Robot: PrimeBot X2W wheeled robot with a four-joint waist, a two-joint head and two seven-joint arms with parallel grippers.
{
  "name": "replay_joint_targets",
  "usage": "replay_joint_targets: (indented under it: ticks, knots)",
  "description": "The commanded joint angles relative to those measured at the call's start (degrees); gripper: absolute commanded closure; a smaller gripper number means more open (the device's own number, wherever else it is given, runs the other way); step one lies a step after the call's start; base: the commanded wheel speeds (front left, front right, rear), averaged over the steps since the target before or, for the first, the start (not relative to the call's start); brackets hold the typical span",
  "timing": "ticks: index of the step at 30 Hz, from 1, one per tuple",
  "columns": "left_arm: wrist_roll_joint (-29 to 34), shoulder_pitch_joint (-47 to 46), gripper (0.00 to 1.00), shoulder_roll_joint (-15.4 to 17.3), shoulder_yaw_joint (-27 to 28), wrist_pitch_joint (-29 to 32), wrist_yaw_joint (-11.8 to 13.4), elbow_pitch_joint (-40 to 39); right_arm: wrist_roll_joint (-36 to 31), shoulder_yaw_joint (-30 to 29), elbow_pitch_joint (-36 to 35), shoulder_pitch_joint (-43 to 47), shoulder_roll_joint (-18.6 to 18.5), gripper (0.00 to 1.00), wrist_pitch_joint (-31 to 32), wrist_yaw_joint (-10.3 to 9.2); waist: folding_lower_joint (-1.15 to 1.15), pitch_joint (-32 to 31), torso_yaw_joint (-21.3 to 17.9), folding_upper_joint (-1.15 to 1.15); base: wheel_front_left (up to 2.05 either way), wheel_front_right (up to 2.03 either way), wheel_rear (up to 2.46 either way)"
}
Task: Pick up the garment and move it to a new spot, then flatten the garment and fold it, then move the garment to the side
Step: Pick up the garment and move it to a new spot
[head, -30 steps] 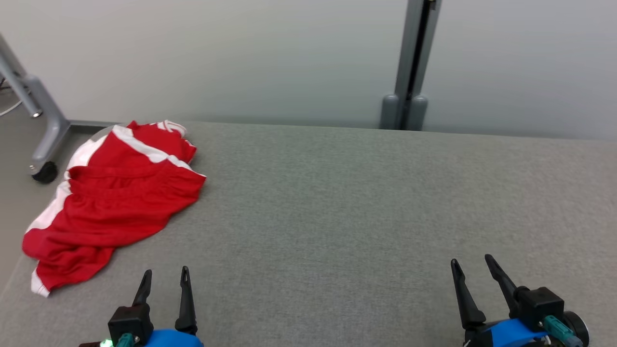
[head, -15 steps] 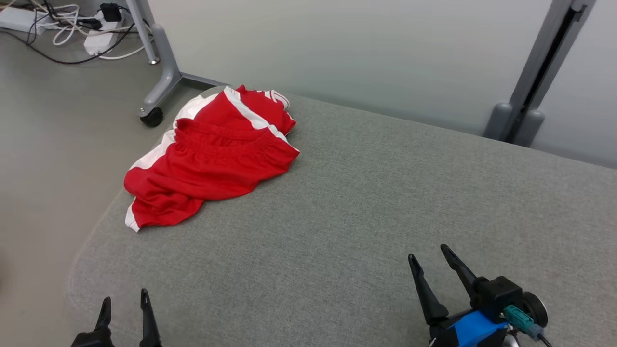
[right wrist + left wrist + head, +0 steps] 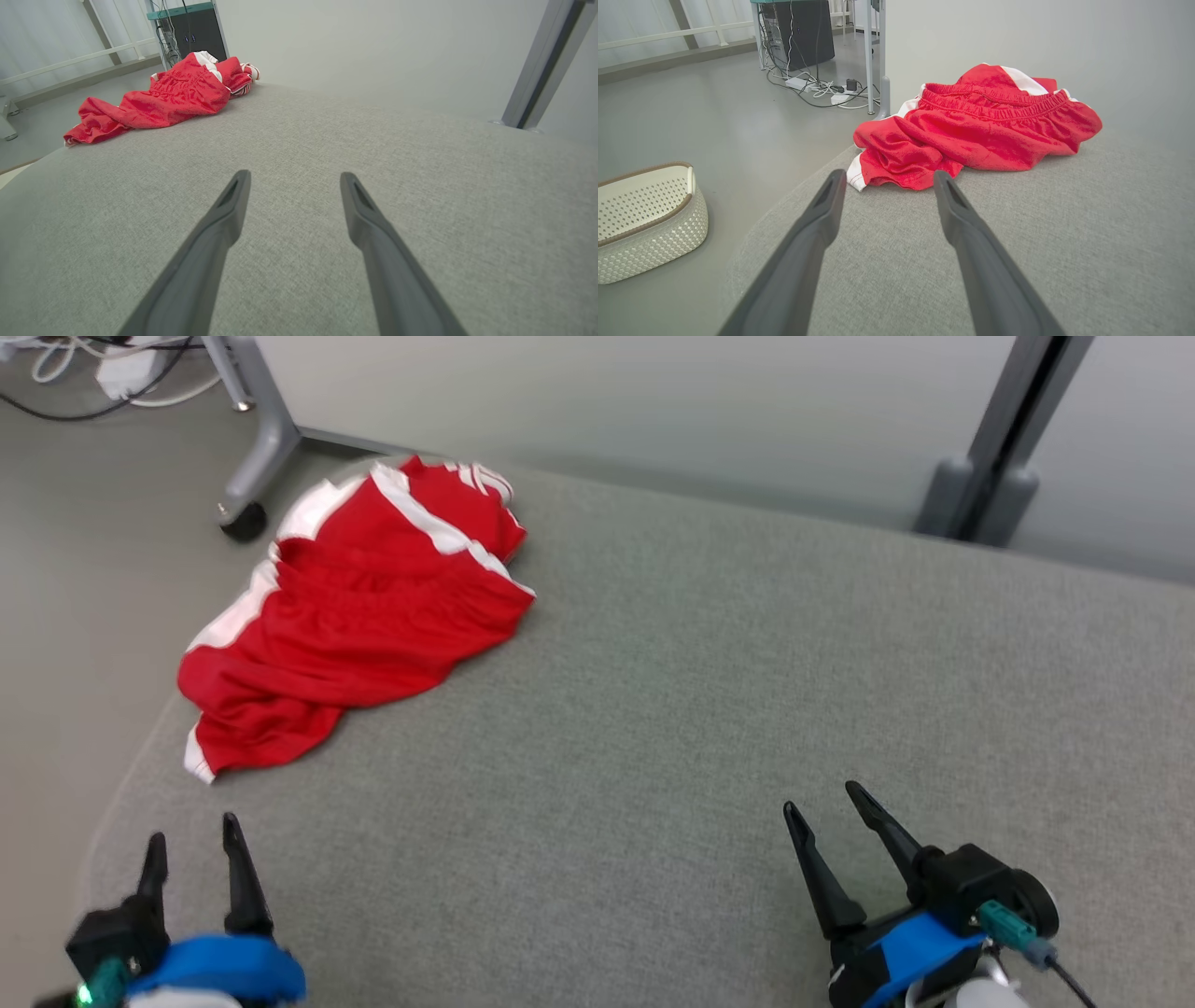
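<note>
Red shorts (image 3: 355, 616) are lying crumpled at the far left corner of the grey surface (image 3: 672, 691). We are holding our left tool (image 3: 191, 831) and right tool (image 3: 823, 798) spread and empty. The pick-up is only beginning, and next we are likely reaching left for the near hem.

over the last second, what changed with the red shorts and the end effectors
Both end effectors moved, and the head camera swung to the left, so the whole picture shifted, not the shorts. Nothing was taken hold of or let go. The red garment lies crumpled in the same shape at the far left corner of the grey table. The left end effector and right end effector stayed open, empty and clear of it.
</note>
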Motion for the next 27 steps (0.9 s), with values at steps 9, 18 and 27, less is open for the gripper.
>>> replay_joint_targets:
  ticks: [9, 18, 27]
  knots:
    - [-0.7, -18.4, 0.0, 5.8, 0.4, -0.2, -2.6, 8.9, 1.6, 2.5, -3.0, -4.5, -4.2, 0.0, -0.3, 0.01, 0.0, 7.7, -2.1, 0.0, 0.0, 0.0, 0.0]
    - [-2.0, -34.3, 0.0, 11.1, -1.9, 2.4, -3.7, 23.2, 3.2, 5.9, -5.1, -7.6, -7.2, 0.0, -0.3, 0.01, 0.0, 12.7, -4.3, 0.0, 0.0, 0.0, 0.0]
    - [-4.2, -43.1, 0.0, 13.8, -3.6, 10.3, -4.0, 32.9, 5.3, 6.9, -5.0, -9.1, -9.1, 0.0, -0.2, 0.01, 0.0, 16.6, -6.7, 0.0, 0.0, 0.0, 0.0]
